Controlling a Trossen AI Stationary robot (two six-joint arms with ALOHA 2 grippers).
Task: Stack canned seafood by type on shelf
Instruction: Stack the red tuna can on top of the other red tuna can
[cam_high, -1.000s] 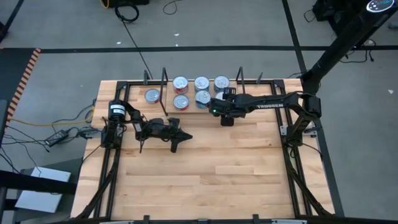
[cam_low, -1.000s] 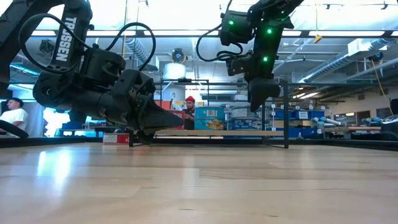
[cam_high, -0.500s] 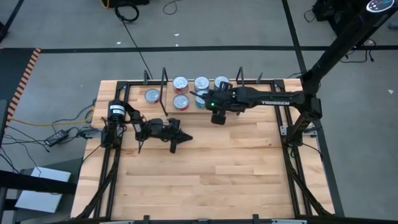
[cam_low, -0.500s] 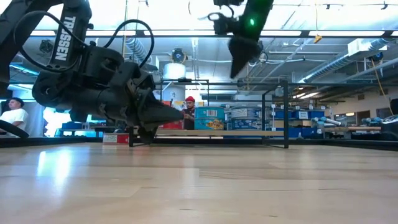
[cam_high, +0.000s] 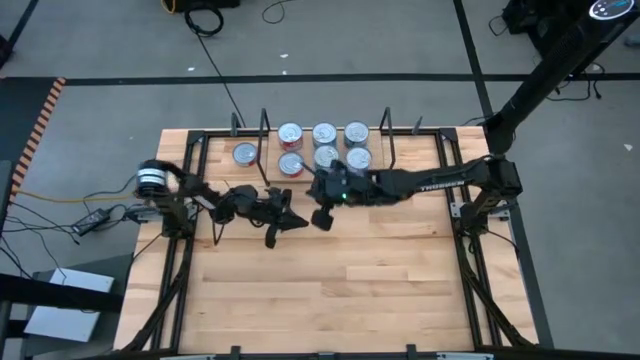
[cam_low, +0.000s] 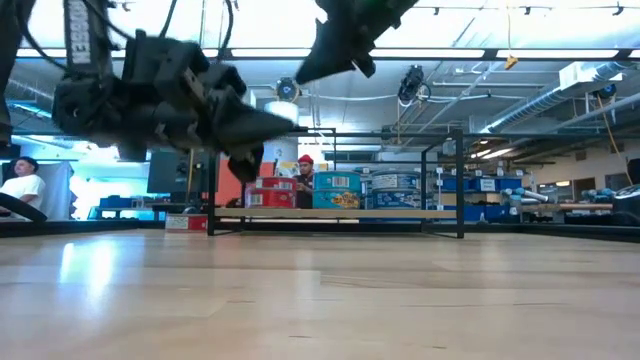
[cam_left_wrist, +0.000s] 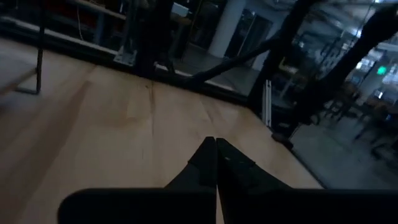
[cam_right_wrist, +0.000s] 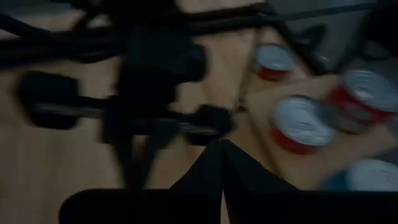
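Several flat tins of canned seafood (cam_high: 323, 146) with silver lids stand on the shelf (cam_high: 308, 175), a light board between two black wire end frames at the table's far side. In the low view red tins (cam_low: 271, 193) and blue tins (cam_low: 336, 189) show on it. One more tin (cam_high: 245, 154) stands on the table left of the shelf. My right gripper (cam_high: 311, 189) hovers shut and holding nothing, just near of the shelf. My left gripper (cam_high: 302, 222) is shut, holds nothing, and sits raised off the table a little left of it.
The wide wooden tabletop (cam_high: 330, 290) lies bare on the near side of both arms. Black frame rails (cam_high: 172, 280) run along its left and right edges. My two grippers stand close together near the table's middle. A person (cam_low: 20, 185) shows in the room behind.
My right gripper has shut and drawn away from the tins on the shelf, going up and toward the table's left and near side. My left gripper has risen off the table, staying shut. The tins have kept their places.
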